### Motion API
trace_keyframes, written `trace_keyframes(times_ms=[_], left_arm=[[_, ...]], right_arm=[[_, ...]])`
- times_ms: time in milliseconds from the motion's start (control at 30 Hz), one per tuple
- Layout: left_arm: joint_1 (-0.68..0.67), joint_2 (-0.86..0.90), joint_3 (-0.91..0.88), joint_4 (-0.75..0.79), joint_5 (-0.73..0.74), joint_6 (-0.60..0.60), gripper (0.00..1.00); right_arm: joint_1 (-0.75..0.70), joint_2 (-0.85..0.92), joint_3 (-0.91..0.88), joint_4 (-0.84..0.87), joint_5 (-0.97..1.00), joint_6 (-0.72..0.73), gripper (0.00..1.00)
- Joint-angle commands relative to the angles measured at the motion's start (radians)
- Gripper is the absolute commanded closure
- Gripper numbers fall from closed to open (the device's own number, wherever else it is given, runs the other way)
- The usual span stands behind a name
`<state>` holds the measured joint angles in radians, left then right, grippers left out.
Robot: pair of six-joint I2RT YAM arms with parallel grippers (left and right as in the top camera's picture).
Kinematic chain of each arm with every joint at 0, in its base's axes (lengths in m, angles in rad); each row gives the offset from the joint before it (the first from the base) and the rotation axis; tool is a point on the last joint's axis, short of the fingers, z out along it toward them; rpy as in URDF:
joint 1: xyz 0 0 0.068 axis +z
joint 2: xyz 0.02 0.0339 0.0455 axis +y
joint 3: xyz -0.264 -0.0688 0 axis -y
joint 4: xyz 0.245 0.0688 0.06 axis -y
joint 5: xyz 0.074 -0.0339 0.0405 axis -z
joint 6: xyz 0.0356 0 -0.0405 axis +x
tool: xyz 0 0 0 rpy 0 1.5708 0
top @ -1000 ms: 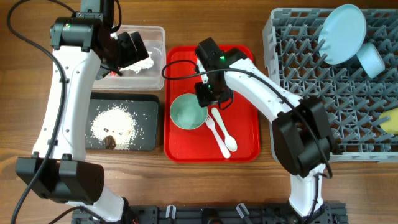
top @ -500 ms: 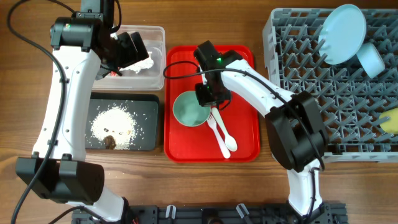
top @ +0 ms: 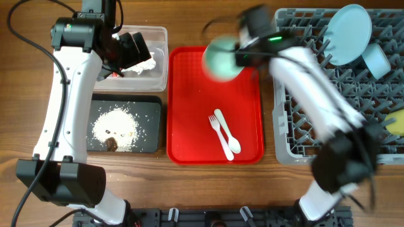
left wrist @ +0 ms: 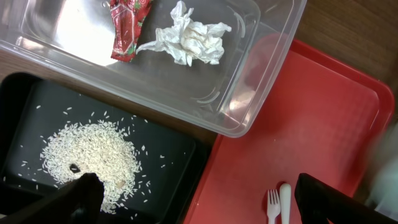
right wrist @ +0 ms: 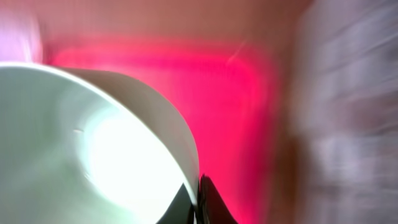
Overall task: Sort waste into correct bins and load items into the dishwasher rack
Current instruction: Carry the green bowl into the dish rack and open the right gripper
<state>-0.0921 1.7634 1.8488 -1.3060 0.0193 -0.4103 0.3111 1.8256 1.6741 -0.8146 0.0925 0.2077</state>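
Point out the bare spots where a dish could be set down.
Red tray: bare left of the fork and spoon. Dishwasher rack: open pegs between the plate and the yellow cup, though the right arm crosses there. Crowded: the rack's far right corner, plate beside small bowl.

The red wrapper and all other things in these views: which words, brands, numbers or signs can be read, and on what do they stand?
No text can be read in any view.
red wrapper: pale marks on it, too small and crumpled to read.
pale-green bowl: plain where it shows; the right wrist view is blurred.
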Motion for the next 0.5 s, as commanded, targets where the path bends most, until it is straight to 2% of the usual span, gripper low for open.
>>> trace_keyframes(times_ms=[0, 67, 233, 300, 467], left_arm=[[0.001, -0.003, 0.003, 0.000, -0.017, -0.016, 0.00], [0.001, -0.003, 0.003, 0.000, -0.017, -0.016, 0.00], [0.001, -0.003, 0.003, 0.000, -0.017, -0.017, 0.00], [0.001, -0.003, 0.003, 0.000, -0.017, -0.017, 0.00], [0.001, -0.003, 0.003, 0.000, -0.017, -0.017, 0.00]], right_arm=[[-0.078, -0.150, 0.036, 0.072, 0.298, -0.255, 0.96], [-0.117, -0.167, 0.036, 0.117, 0.437, -0.381, 0.96], [-0.174, -0.126, 0.026, 0.204, 0.832, -0.592, 0.96], [-0.193, -0.089, 0.023, 0.241, 0.961, -0.623, 0.96], [-0.229, 0.021, 0.021, 0.254, 1.108, -0.597, 0.96]])
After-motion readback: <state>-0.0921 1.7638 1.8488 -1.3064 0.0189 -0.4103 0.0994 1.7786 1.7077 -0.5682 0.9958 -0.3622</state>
